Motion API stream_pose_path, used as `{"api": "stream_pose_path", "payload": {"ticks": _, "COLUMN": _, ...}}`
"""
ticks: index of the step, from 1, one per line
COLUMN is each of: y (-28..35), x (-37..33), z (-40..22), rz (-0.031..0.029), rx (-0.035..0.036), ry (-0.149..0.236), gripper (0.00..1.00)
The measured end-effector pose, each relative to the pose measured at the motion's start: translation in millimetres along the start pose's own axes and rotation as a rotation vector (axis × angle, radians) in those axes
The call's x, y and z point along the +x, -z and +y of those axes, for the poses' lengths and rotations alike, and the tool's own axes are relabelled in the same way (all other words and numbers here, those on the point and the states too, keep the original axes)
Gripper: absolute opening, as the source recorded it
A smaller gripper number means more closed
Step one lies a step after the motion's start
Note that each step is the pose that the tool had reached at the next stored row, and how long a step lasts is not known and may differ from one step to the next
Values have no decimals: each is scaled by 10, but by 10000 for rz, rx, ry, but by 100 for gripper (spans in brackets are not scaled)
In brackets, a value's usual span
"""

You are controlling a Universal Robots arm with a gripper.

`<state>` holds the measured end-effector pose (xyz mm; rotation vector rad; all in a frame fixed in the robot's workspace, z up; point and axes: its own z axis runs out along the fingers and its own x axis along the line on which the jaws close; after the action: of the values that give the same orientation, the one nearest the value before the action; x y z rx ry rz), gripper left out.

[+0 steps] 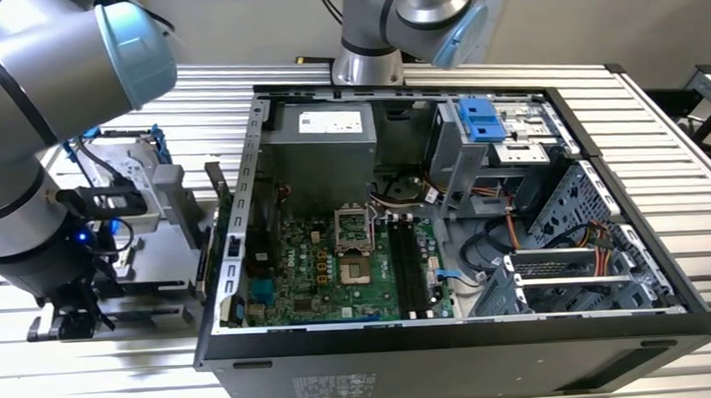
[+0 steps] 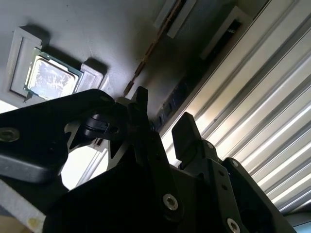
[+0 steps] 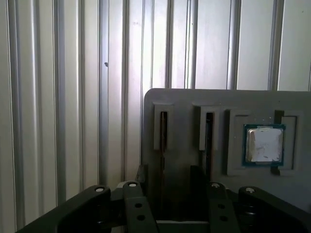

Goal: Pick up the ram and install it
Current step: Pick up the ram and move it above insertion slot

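Fingers spread wide by the gray tray — ram edge-up in slot, silver chip in pocket.

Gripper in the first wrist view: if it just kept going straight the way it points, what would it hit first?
Most likely the ram, a thin dark stick on edge in a slot of the grey holder. The open gripper lines up with it, though depth is hard to judge.

Robotics lab bench; ribbed aluminium table, opened desktop computer case, grey robot arm
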<state>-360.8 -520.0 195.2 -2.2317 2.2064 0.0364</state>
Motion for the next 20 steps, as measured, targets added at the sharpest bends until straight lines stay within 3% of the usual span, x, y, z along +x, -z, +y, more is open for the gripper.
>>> {"api": "stream_pose_path", "payload": {"ticks": 10, "y": -3, "x": 53, "z": 2, "rz": 0, "rx": 0, "ry": 0, "gripper": 100}}
{"api": "stream_pose_path", "payload": {"ticks": 20, "y": -3, "x": 55, "z": 2, "rz": 0, "rx": 0, "ry": 12, "gripper": 100}}
